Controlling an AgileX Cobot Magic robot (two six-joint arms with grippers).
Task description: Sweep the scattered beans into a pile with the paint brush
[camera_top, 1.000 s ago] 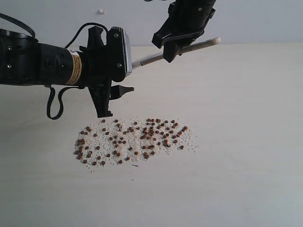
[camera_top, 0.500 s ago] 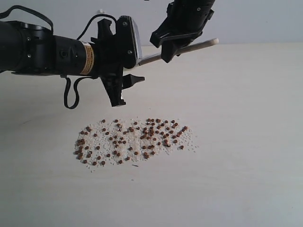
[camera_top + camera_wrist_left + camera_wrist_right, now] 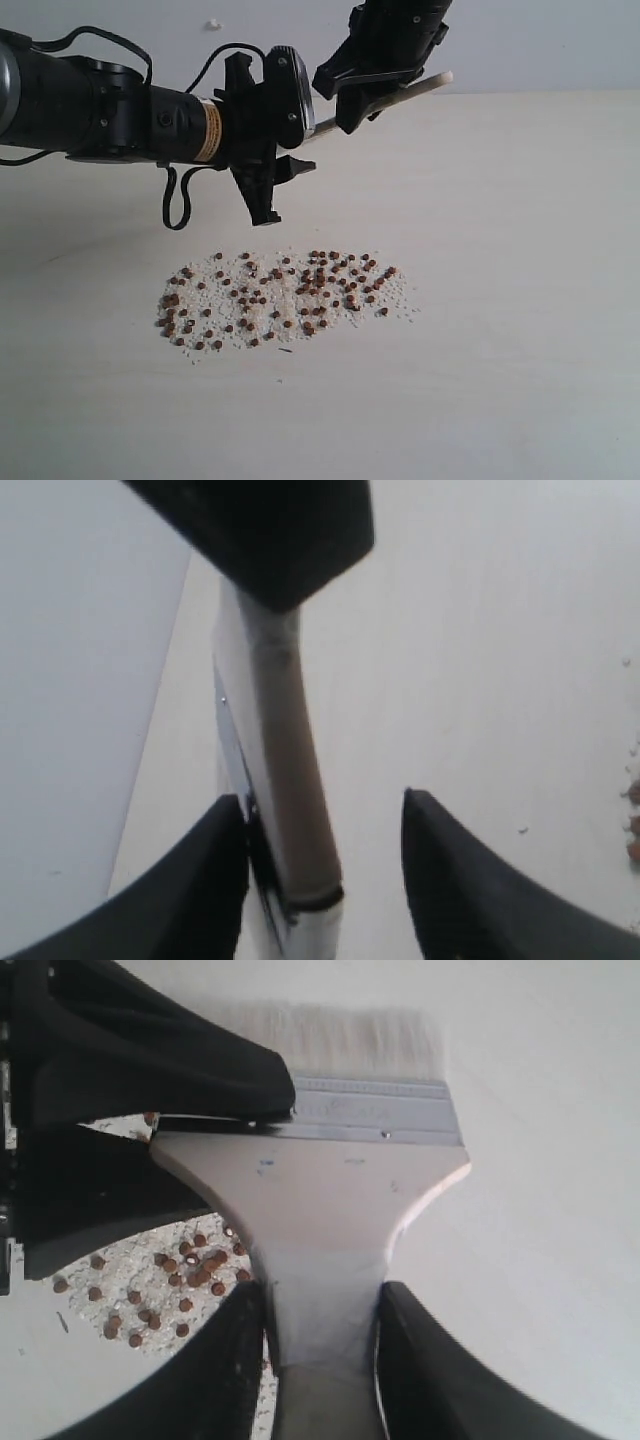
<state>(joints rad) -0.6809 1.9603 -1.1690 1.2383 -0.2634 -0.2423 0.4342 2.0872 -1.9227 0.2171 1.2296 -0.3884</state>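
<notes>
The beans (image 3: 285, 300) lie scattered with whitish crumbs in a wide patch on the pale table; they also show as beans (image 3: 170, 1280) in the right wrist view. My right gripper (image 3: 360, 105) hangs above the table's back, shut on the handle of the paint brush (image 3: 425, 83). The right wrist view shows the paint brush (image 3: 320, 1190) with its silver ferrule and cream bristles between my right gripper (image 3: 322, 1290) jaws. My left gripper (image 3: 287, 190) is open around the brush head. In the left wrist view the paint brush (image 3: 290, 780) is edge-on; one finger of my left gripper (image 3: 322, 798) touches it, the other stands apart.
The pale table (image 3: 520, 300) runs wide to the right of and in front of the bean patch. A light wall rises behind the table's back edge. The left arm's black cable (image 3: 175, 205) loops down below its wrist.
My left arm has moved right and toward the table's back, bringing its open jaws around the brush head. The right gripper and brush have shifted slightly left. The beans have not moved.
</notes>
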